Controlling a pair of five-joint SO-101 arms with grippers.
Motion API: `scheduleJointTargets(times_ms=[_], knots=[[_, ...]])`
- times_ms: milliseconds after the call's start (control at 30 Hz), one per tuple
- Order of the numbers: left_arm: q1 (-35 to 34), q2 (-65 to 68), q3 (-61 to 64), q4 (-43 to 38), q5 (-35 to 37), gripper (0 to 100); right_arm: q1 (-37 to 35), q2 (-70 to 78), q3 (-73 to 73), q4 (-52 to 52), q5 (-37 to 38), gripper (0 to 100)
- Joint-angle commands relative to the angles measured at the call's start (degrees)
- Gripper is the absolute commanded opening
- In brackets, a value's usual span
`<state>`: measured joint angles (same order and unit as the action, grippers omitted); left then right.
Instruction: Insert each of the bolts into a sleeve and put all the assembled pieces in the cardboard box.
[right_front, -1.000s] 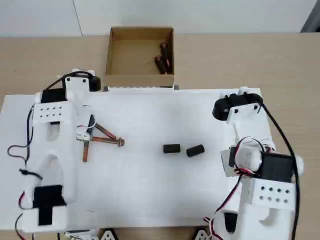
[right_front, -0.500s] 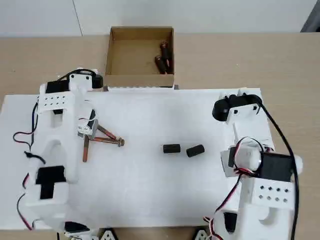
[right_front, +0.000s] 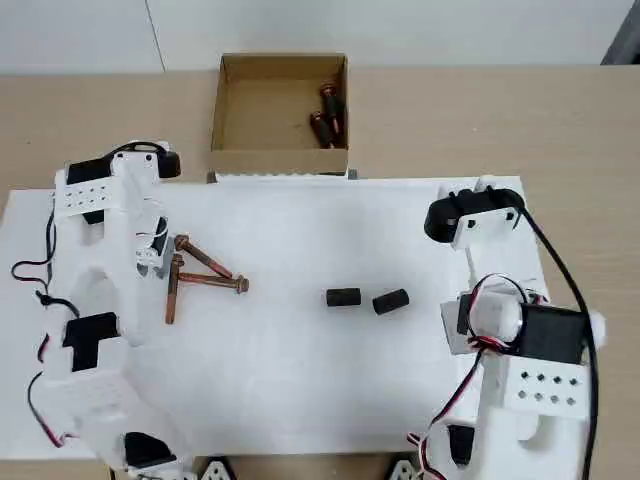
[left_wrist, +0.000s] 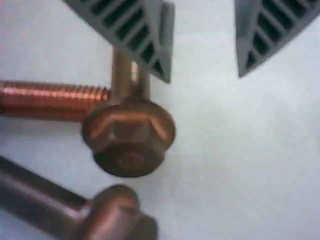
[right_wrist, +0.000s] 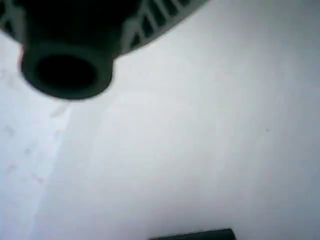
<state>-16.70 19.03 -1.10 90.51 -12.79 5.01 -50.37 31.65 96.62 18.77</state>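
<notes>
Since a second ago the left arm has swung back towards its own side of the table, so in the high view the heads of the two bolts (right_front: 208, 283) it had covered now lie in the open; the bolts themselves, the two loose sleeves (right_front: 343, 297) (right_front: 391, 301) and the right arm have not shifted. The left gripper (left_wrist: 200, 67) hangs low over the white sheet (right_front: 300, 380) with its ribbed fingers (left_wrist: 135, 35) spread and grasping nothing. The hex-flange bolt (left_wrist: 128, 135) has its shank running under one fingertip, not in the gap. The left wrist view also shows a threaded bolt (left_wrist: 50, 100) meeting that head from the side and a third bolt (left_wrist: 107, 212) close by. The right gripper (right_front: 462, 216) is clenched on a black held sleeve (right_wrist: 65, 72), whose hollow end shows above the sheet in the right wrist view. Assembled pieces (right_front: 327, 115) lie in the cardboard box (right_front: 215, 110).
</notes>
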Motion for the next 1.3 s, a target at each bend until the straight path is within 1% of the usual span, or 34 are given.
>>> scheduleJointTargets(times_ms=[0,300,467,700,967,1267], knots=[[0.97,-0.35,-3.47,-0.18,-0.26,9,0.22,-0.75,-0.35,-0.48,-0.53,0.4],[3.08,0.09,-10.77,4.84,-0.26,9,0.22,-0.75,-0.35,-0.48,-0.53,0.4],[4.57,0.26,-10.15,4.66,-0.18,9,0.22,-0.75,-0.26,-0.48,-0.53,0.4],[4.31,0.35,-9.89,4.57,-0.18,9,0.22,-0.75,-0.26,-0.48,-0.53,0.4],[4.22,5.27,-9.98,4.57,-0.26,9,0.40,-0.75,-0.26,-0.48,-0.53,0.4],[4.40,6.15,-9.89,3.08,-0.26,9,0.40,-0.92,-0.26,-0.48,-0.53,0.4]])
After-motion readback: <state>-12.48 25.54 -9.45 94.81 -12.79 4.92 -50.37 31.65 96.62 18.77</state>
